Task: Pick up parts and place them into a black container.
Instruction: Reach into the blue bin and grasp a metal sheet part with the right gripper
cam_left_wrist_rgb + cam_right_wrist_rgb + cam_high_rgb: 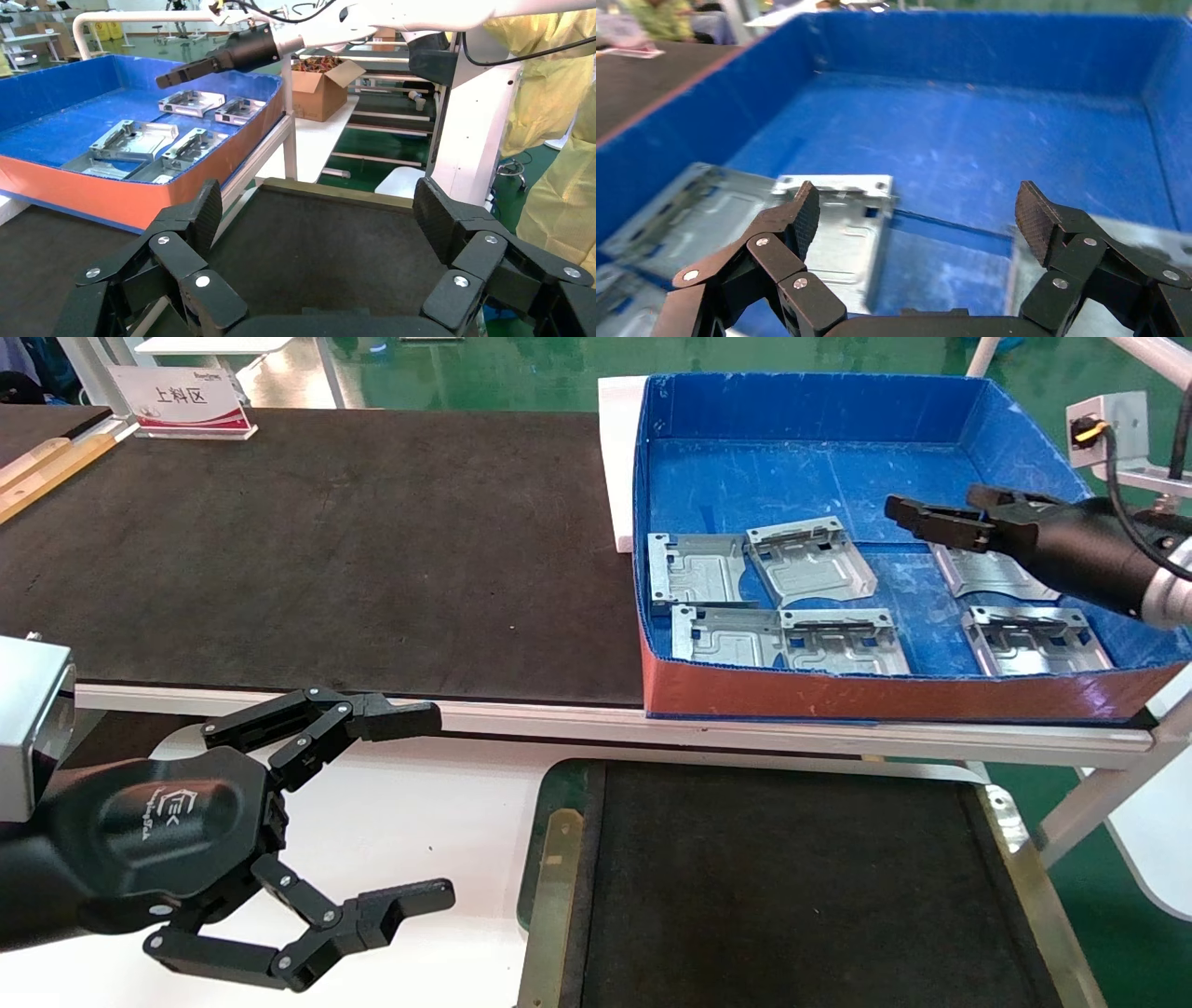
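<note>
Green flooring shows behind the table [307, 551]. At the frame's right, the right tool [936, 520] hovers spread and empty inside the blue cardboard box [885, 696], above six stamped metal parts [810, 559] on its floor. At lower left, the left tool [410, 808] is parked, spread wide, beside the black container [549, 896] at bottom centre.

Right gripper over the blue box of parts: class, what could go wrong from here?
1. The parts overlap, so the open right gripper might lift or drag two.
2. Carrying one to the black container means clearing the blue box wall; a low part could catch.
</note>
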Motion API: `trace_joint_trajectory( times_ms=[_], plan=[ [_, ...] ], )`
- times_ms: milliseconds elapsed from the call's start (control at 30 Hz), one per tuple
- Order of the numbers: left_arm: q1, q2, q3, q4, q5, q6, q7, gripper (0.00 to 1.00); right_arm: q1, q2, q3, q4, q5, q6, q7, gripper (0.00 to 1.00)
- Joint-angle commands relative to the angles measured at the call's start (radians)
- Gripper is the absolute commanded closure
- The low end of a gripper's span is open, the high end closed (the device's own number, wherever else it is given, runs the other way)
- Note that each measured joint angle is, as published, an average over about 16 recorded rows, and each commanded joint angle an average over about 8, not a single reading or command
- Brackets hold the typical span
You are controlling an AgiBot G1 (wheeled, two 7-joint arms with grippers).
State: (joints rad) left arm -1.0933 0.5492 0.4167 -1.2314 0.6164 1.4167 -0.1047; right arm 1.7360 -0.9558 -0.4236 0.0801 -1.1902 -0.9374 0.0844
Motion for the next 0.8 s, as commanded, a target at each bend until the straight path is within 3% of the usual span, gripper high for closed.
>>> trace_joint_trajectory(
  times_ms=[33,500,533,767,800],
  plan=[
    [0.000,0.000,0.000,0.000,0.000,0.000,0.000,0.00,0.019,-0.014,-0.009,-0.033,-0.014,0.033,0.012,0.00],
    [0.000,0.000,0.000,0.000,0.000,0.000,0.000,0.00,0.098,-0.083,-0.105,-0.139,-0.153,0.165,0.201,0.00],
    [0.000,0.000,0.000,0.000,0.000,0.000,0.000,0.00,0.100,-0.086,-0.109,-0.140,-0.159,0.171,0.210,0.07],
    [0.000,0.000,0.000,0.000,0.000,0.000,0.000,0.00,0.099,-0.095,-0.131,-0.130,-0.190,0.203,0.255,0.94],
    [0.000,0.000,0.000,0.000,0.000,0.000,0.000,0.00,0.098,-0.095,-0.132,-0.128,-0.193,0.206,0.259,1.00]
  ],
)
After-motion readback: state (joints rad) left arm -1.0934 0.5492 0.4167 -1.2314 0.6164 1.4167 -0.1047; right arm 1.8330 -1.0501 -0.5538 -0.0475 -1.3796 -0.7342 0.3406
